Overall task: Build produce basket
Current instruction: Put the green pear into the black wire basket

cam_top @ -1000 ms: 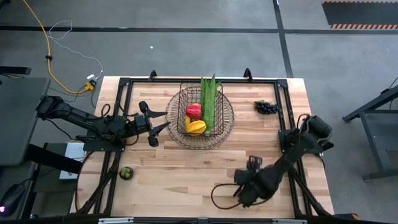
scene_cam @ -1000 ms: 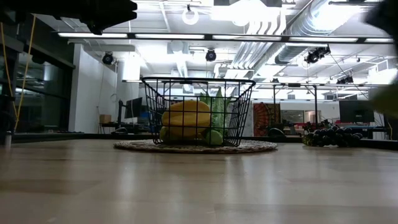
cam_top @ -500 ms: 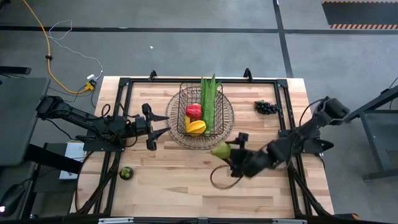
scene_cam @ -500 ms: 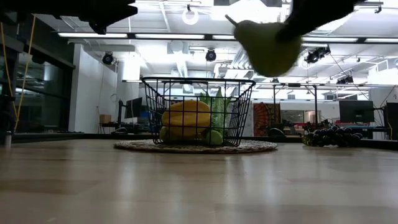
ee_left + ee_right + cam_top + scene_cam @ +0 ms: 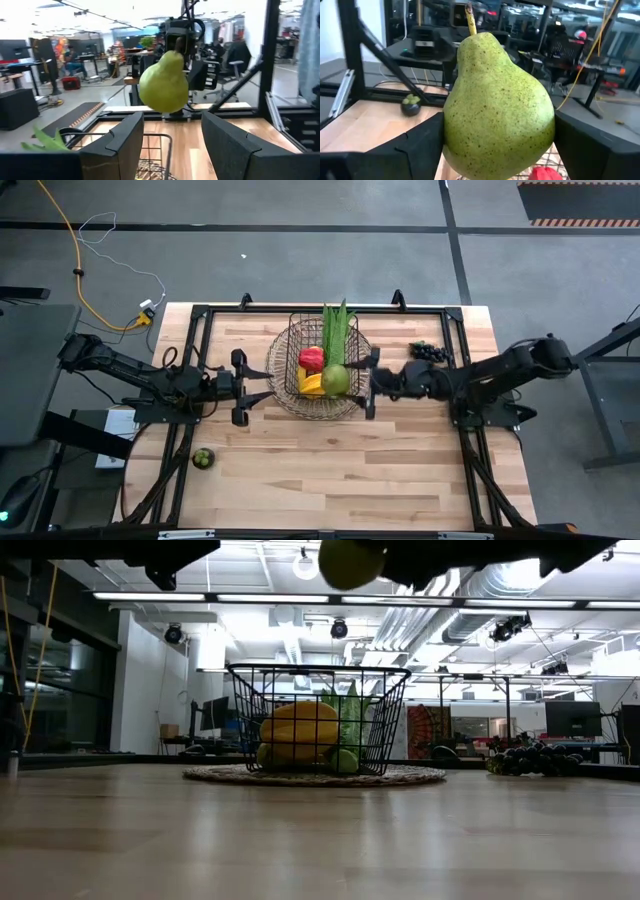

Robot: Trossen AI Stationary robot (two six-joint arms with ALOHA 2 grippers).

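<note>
Near the front-left corner a small green fruit (image 5: 203, 457) waits on the desk. In the middle, the basket (image 5: 296, 343) already holds the peppers (image 5: 313, 360), banana (image 5: 303, 383) and leafy bunch (image 5: 338, 330). The right gripper (image 5: 366, 383), fingers clamping the pear (image 5: 335, 379), hangs over it; the left gripper (image 5: 240, 387) waits open beside it. Grapes (image 5: 428, 353) remain near the far-right corner.

1. Table (image 5: 300, 470): pale wooden planks, edged by a black metal frame (image 5: 430, 310).
2. Floor (image 5: 300, 260): grey, crossed by dark lines; striped hazard marking (image 5: 580, 222) at one corner.
3. Yellow cable (image 5: 70, 250) trailing across the floor beside the table.
4. Ceiling: white, exposed ducts (image 5: 440, 585), strip lights (image 5: 150, 597).
5. Room beyond: desks, office chairs (image 5: 235, 60), monitors (image 5: 570, 720).
6. Dark desk (image 5: 30, 370) beside the table.
</note>
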